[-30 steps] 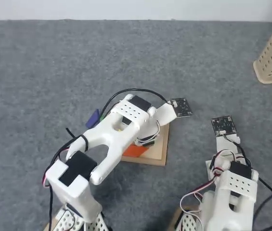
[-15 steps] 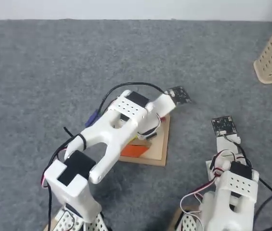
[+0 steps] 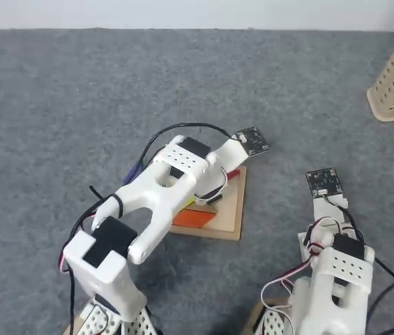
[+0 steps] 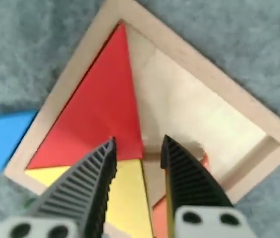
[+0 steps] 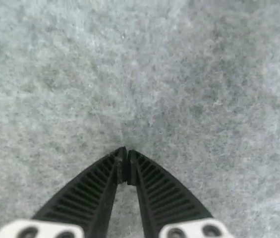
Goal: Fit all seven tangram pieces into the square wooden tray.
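Left gripper (image 4: 140,148), jaws apart, hangs over the wooden tray (image 4: 214,79), tips at the edge of the red triangle (image 4: 100,109) beside bare tray floor. A blue triangle (image 4: 3,136) lies just outside the rim. Right gripper (image 5: 126,161), jaws together, hovers over carpet (image 5: 179,59).

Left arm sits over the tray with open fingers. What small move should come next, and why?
Probably lift the left gripper from the tray and shift it toward the blue triangle, lying on the carpet beside the tray. The gripper is open and empty; the red triangle, yellow piece and orange piece already lie inside.
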`<move>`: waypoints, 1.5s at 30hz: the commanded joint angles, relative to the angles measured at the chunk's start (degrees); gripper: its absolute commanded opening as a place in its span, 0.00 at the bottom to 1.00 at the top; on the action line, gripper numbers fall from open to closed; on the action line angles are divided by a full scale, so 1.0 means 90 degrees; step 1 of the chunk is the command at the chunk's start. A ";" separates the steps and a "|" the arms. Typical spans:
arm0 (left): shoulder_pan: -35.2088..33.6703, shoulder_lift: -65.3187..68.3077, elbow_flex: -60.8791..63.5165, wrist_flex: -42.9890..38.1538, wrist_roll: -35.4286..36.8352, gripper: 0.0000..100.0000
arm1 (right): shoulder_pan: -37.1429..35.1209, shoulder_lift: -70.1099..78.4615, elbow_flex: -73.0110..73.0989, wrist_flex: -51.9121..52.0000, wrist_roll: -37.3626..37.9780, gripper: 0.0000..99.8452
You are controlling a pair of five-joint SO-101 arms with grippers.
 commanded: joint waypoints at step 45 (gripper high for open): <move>-0.2852 -0.0889 0.0405 -0.0186 0.2676 0.19 | -0.0083 -0.0161 0.0020 -0.0112 -0.0029 0.01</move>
